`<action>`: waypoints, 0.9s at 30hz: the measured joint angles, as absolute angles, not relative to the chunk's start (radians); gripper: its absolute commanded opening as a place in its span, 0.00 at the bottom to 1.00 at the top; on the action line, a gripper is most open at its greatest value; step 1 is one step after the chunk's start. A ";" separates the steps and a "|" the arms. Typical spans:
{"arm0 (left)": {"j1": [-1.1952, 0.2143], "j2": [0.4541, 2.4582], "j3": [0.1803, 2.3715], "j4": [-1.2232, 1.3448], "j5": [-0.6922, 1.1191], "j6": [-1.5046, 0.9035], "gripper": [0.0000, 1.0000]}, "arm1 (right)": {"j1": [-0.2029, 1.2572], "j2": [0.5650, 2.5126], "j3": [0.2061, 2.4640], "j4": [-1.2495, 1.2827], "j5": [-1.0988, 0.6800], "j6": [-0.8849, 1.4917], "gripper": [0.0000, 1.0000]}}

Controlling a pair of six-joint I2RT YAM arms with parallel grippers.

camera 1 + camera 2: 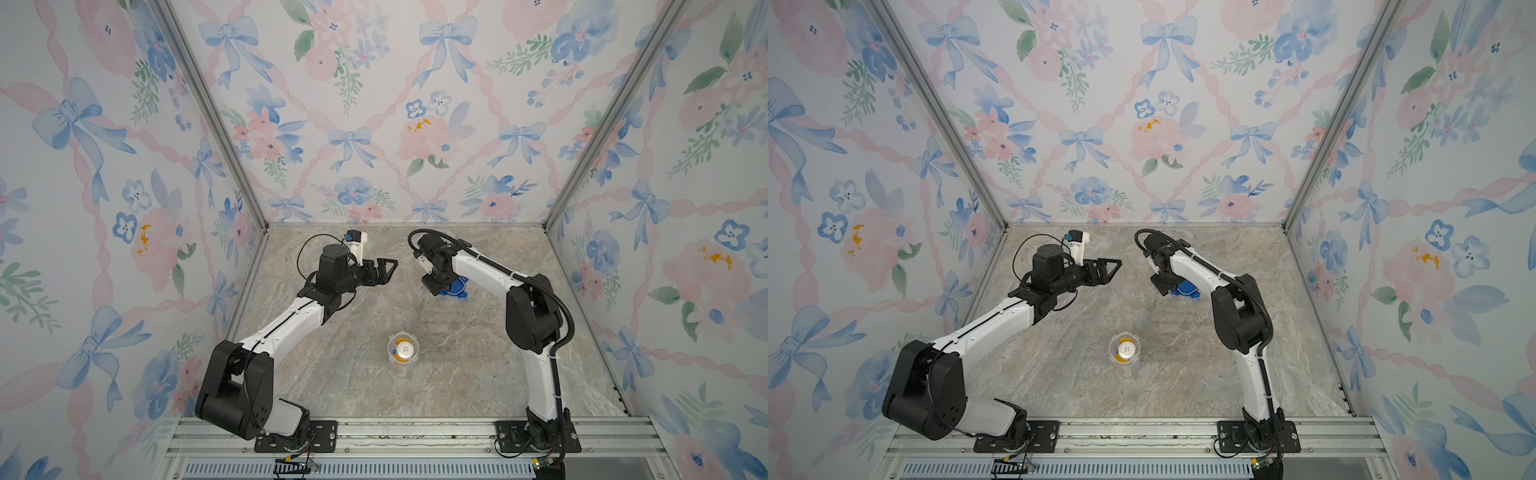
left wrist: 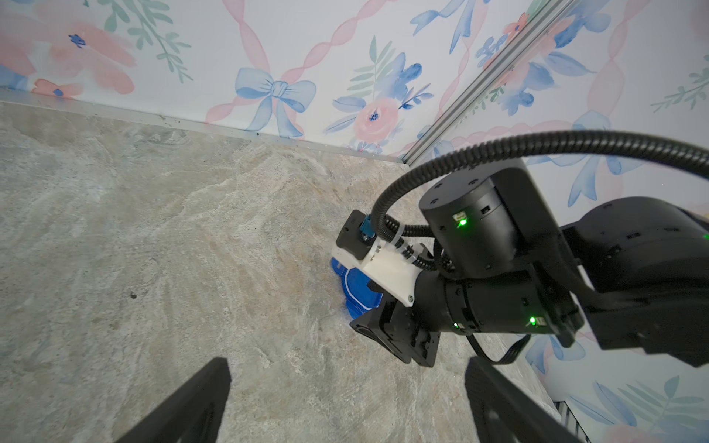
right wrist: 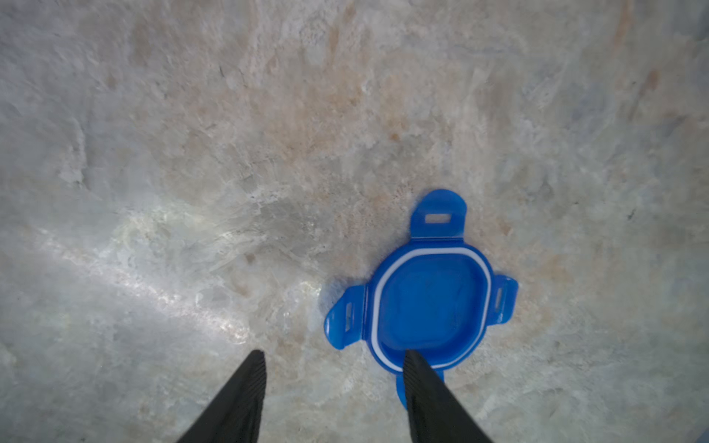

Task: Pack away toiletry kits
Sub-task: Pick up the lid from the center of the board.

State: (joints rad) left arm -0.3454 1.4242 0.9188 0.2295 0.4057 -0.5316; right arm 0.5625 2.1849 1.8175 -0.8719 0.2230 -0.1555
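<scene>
While both arms reach over the marbled table (image 1: 332,374) in both top views, the translucent cup (image 1: 402,353) stands upright near the middle of the surface, well apart from either arm, and the toiletry kits (image 1: 404,348) sit inside it, showing as white rounds with orange at the rim; single tubes cannot be told apart from above. High on the far side, the left gripper (image 1: 384,270) hangs above the table with its jaws spread wide and nothing between them. Across from it, the right gripper (image 1: 438,286) points down at the blue lid (image 1: 455,288), which lies flat on the table and is partly hidden by the wrist. Seen from the left wrist, the left gripper's two dark fingers (image 2: 192,402) stand far apart over bare table, and the right arm (image 2: 498,268) bends over the lid (image 2: 358,291) near the far corner. Seen from the right wrist, the lid (image 3: 427,303) lies with its white seal ring facing up and its clip tabs spread; the right gripper (image 3: 335,360) has its jaws partly apart, one fingertip (image 3: 416,368) over the lid's near edge and the other over bare table beside it. Whether that fingertip touches the lid cannot be told.
</scene>
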 measured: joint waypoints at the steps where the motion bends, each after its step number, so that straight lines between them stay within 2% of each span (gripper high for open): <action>1: -0.341 1.424 0.919 0.231 0.406 -0.532 0.98 | 0.573 2.201 1.821 -0.874 0.237 -0.160 0.51; 5: -0.323 1.424 0.919 0.230 0.407 -0.532 0.98 | 0.597 2.254 1.827 -0.886 0.300 -0.172 0.44; 12: -0.313 1.424 0.919 0.230 0.410 -0.532 0.98 | 0.610 2.292 1.866 -0.910 0.402 -0.187 0.40; 27: -0.304 1.424 0.919 0.230 0.414 -0.532 0.98 | 0.638 2.310 1.866 -0.928 0.507 -0.201 0.31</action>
